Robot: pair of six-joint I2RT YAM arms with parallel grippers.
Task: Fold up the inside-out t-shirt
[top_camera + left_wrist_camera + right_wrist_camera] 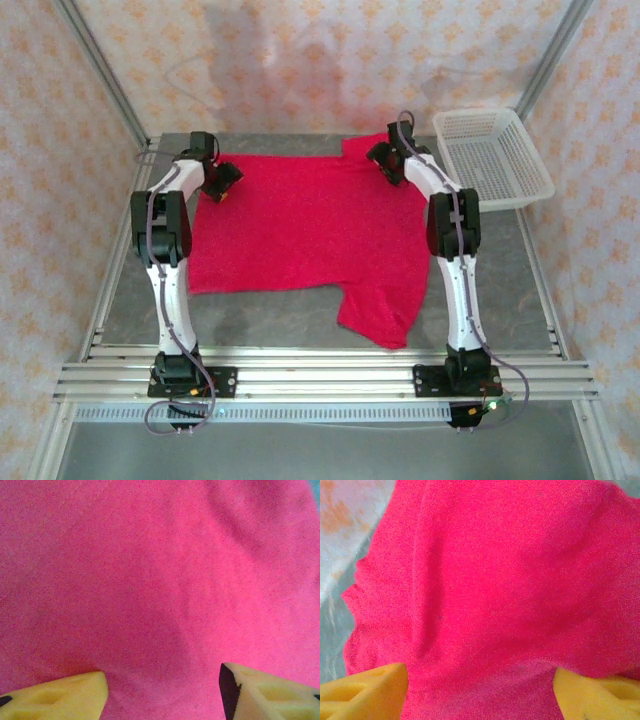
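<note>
Grey tabletop [300,320] is bearing the bright red soft cloth t-shirt [310,225] spread across its middle; left gripper [222,185] and right gripper [385,165] are hovering open, empty, over its far corners; matched, level pinches seem wise.

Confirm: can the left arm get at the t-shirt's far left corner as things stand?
Probably yes. The left arm reaches that corner of the t-shirt; its fingers stand apart over bare red cloth, nothing in between.
</note>
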